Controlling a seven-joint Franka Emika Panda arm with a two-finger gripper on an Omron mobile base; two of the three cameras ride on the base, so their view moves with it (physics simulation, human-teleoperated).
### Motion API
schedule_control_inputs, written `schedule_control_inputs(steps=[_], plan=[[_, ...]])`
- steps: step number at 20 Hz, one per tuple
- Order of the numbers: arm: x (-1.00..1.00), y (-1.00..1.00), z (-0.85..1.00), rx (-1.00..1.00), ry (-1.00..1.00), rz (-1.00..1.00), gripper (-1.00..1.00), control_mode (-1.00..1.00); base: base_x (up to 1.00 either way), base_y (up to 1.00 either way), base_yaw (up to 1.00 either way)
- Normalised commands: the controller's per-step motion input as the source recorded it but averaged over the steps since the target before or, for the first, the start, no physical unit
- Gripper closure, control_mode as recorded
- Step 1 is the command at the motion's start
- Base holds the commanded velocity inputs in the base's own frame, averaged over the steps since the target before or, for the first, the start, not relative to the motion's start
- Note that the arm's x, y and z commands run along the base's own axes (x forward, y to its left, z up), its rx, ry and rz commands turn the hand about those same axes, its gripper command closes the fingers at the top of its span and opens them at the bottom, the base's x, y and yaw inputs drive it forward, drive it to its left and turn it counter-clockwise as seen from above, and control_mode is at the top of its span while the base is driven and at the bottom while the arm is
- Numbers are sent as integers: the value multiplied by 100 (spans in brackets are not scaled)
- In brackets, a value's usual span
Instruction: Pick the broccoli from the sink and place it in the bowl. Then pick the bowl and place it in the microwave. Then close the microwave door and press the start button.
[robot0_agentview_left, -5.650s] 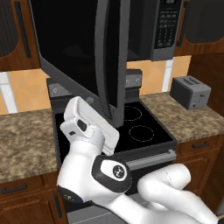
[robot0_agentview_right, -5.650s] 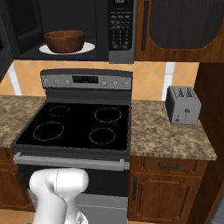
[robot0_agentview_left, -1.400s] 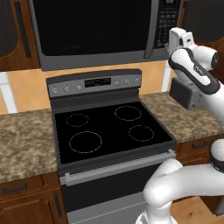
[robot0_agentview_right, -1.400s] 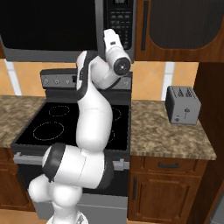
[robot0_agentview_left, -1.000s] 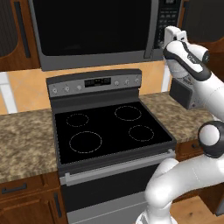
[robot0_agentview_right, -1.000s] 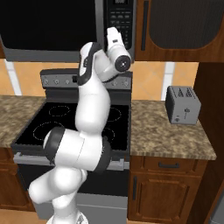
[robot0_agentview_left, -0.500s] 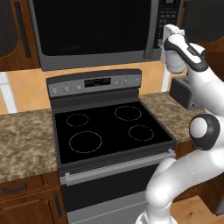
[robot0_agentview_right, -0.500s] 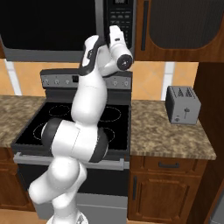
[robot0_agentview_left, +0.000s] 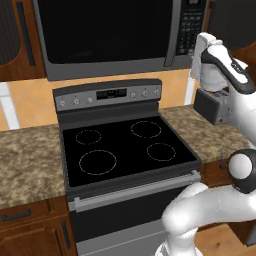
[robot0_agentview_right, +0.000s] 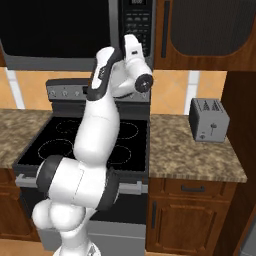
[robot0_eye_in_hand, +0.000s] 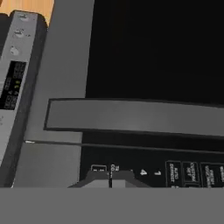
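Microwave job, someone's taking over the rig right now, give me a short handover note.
Gripper: shut, empty, tips a little back from the microwave keypad.
Microwave door: closed; whatever is inside is hidden behind the dark glass.
Done: door closed.
Left: finish backing off; start button apparently already pressed.
Nearby: stove below, toaster on the counter to the right.

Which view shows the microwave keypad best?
The hand view: the keypad is close enough to make out separate buttons, with the shut jaws a little back from it. The left base view shows it small and cut off at the top; in the right base view the arm covers its lower part.
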Motion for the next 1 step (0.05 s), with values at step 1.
schedule_control_inputs(steps=[1], plan=[[-100, 0, -6, 3, 0, 1, 100, -100, 0, 0, 0]])
